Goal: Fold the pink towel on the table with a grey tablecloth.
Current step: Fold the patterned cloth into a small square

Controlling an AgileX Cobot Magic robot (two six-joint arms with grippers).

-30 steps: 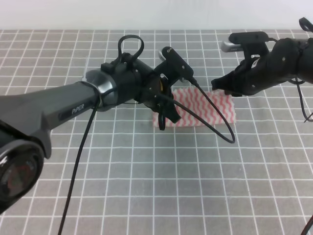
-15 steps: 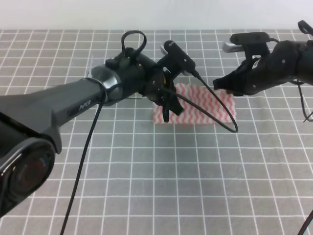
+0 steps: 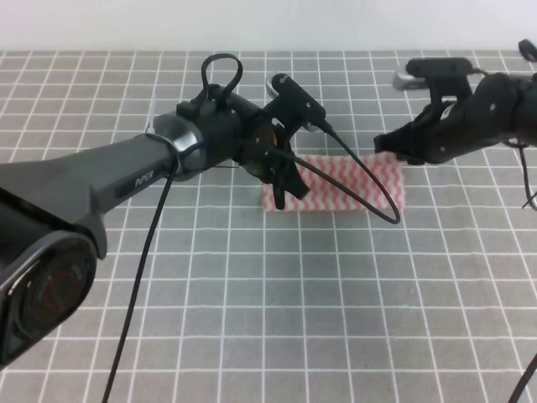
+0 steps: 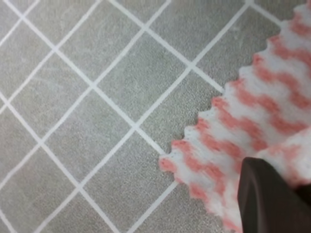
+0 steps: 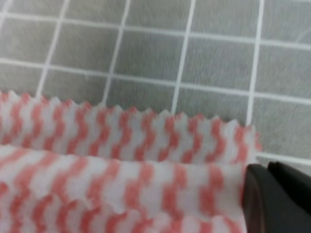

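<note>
Left gripper (image 3: 281,191): dark, over the towel's left end; cannot tell how its jaws stand.
Towel (image 3: 344,183): thin pink-and-white zigzag cloth, folded, pinked edges, between both grippers.
Right gripper (image 3: 388,144): dark, at the towel's right corner; jaw gap hidden.
Tablecloth (image 3: 336,294): grey, white-gridded.

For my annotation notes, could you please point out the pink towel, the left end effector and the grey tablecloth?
pink towel (image 3: 352,180): exterior high view, on its striped middle.
left end effector (image 3: 281,186): exterior high view, between the fingertips, at the towel's left edge.
grey tablecloth (image 3: 319,285): exterior high view, on bare gridded cloth in front of the towel.
</note>
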